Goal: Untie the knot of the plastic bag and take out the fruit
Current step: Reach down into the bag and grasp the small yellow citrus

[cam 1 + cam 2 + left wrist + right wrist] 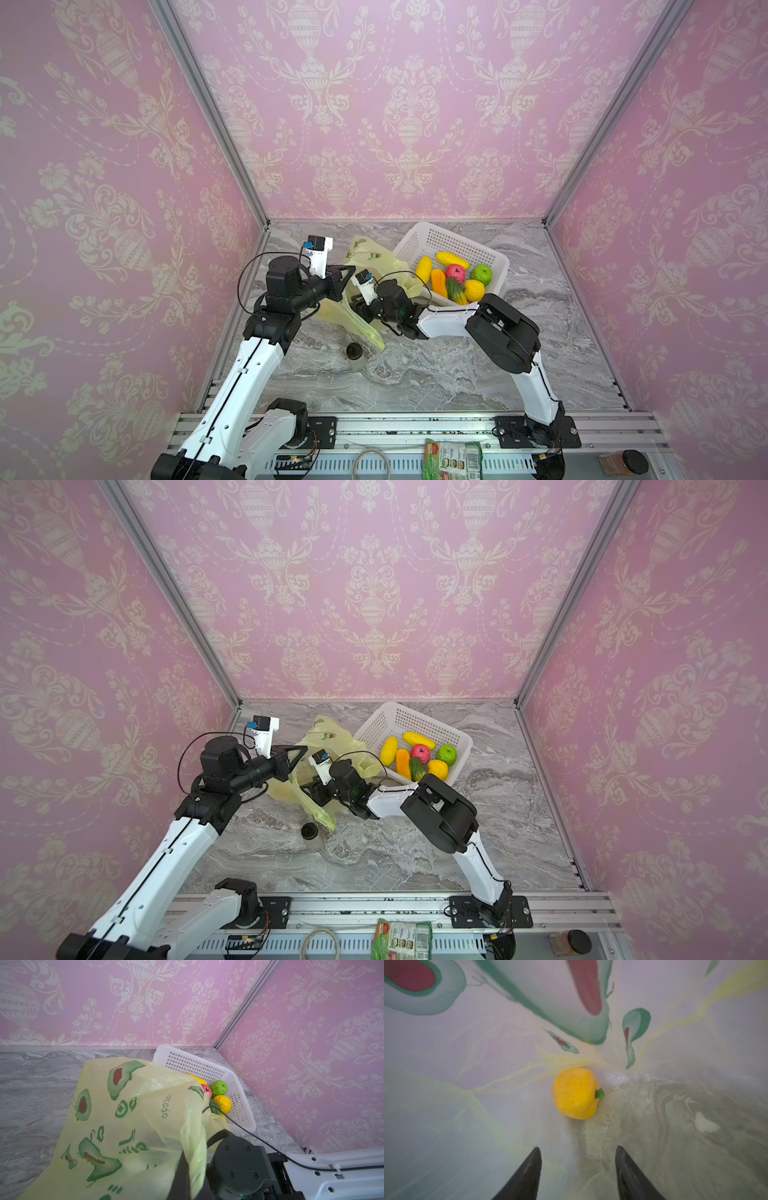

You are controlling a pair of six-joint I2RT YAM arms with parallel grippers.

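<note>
Seven toy fruits [455, 273] lie in the white basket [440, 239], which stands toward the far right of the grey marbled table [436, 374]: two long yellow ones, an orange one, a pink-red round one, a green apple, a dark green one and a round yellow-orange one. Just left of the basket and touching its near corner, the plastic bag [365, 257], thin, yellow-green and printed with avocados, is held up off the table at one side while its lower part trails down onto the surface. The left gripper [349, 277] is clenched on a fold of the bag's upper edge, and the plastic drapes over its black finger in the left wrist view. The right gripper [578, 1148] reaches inside the bag with its jaws spread apart and grasping nothing. One yellow fruit [576, 1094] with a small green stalk lies on the bag's floor, ahead of the right gripper's fingertips and apart from them. A small jar [354, 351] with a black lid stands on the table near the bag's lower tip.
</note>
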